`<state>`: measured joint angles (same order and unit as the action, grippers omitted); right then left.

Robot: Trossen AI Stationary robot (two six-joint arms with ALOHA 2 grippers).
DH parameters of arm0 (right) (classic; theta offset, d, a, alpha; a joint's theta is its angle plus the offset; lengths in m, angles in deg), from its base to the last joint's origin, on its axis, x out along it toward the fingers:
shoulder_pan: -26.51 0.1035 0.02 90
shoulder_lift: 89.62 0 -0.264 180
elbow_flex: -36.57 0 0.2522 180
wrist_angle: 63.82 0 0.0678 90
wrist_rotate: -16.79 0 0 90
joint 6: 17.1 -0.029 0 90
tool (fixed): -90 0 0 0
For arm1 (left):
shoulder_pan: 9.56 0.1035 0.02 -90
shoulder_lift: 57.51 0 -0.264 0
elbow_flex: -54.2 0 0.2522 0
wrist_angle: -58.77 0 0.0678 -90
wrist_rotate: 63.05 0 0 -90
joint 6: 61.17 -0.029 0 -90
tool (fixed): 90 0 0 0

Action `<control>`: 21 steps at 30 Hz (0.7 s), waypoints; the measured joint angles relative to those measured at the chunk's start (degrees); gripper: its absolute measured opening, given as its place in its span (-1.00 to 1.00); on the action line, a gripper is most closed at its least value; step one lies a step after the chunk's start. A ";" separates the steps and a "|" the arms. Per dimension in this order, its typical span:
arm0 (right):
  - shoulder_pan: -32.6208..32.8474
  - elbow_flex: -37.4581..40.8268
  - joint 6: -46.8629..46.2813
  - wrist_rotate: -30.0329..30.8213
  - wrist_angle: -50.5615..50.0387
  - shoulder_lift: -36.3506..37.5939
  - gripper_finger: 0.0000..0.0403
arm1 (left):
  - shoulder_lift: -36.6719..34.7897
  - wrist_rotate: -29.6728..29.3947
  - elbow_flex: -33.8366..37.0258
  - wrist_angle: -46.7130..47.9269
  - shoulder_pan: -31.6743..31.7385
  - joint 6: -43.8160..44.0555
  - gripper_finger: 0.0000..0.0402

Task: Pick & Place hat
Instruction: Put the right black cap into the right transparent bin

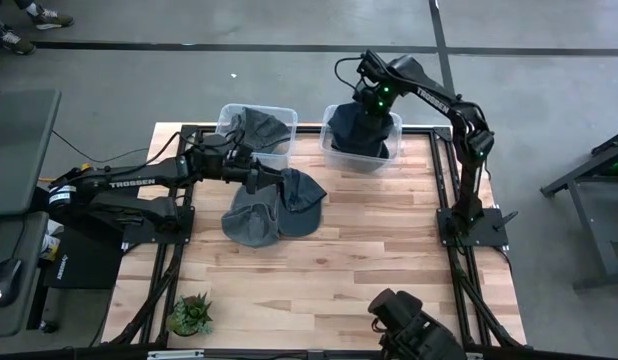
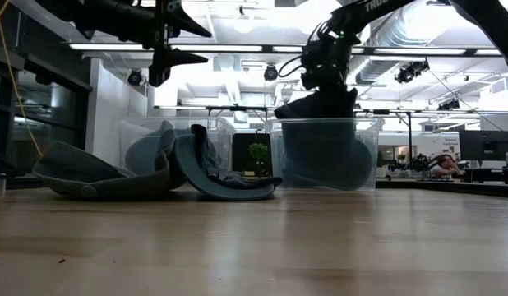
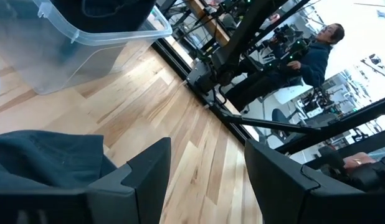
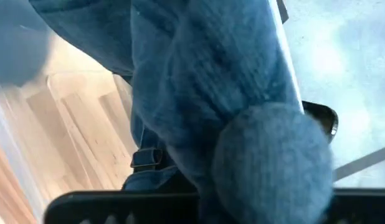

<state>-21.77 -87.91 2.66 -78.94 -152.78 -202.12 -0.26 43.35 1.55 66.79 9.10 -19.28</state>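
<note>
My right gripper (image 1: 370,103) is over the right clear bin (image 1: 334,150) at the table's far edge, shut on a dark blue cap with a buckled strap (image 4: 273,162). The hat's lower part dips inside the bin's rim. My left gripper (image 3: 205,186) stands open in the air, with nothing between its fingers, above two more hats. These are a grey cap (image 1: 251,222) and a blue-grey hat (image 1: 301,195), and they lie against each other on the table's middle. The left clear bin (image 1: 229,115) holds further hats (image 1: 261,128). My right gripper comes at the cap from above, its fingers pointing steeply down, and holds its top part (image 2: 321,93). The hat's own bulk hides the place of contact in the wrist view. The hat hangs below the fingers, slack, over the right bin's opening.
A small potted plant (image 1: 191,314) stands at the table's near left corner. A dark camera mount (image 1: 414,325) sits at the near edge. The table's near half (image 1: 339,270) is bare wood. In the room beyond the table, a person (image 3: 314,53) is seated.
</note>
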 joint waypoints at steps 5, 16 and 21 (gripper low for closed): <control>0.95 0.00 1.22 2.86 -0.03 0.00 -0.63 | 0.00 0.00 -0.01 -0.08 0.00 -0.02 0.01; 1.57 0.00 -1.77 18.47 4.14 0.01 -0.10 | 0.00 0.00 -0.01 -0.11 0.00 -0.05 0.01; 1.53 0.00 -3.01 20.18 4.33 0.02 -0.09 | 0.00 0.00 -0.01 -0.11 0.00 -0.04 0.01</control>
<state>-20.25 -87.91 -0.35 -58.76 -148.45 -202.10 -0.26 43.35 1.54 66.68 9.10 -19.32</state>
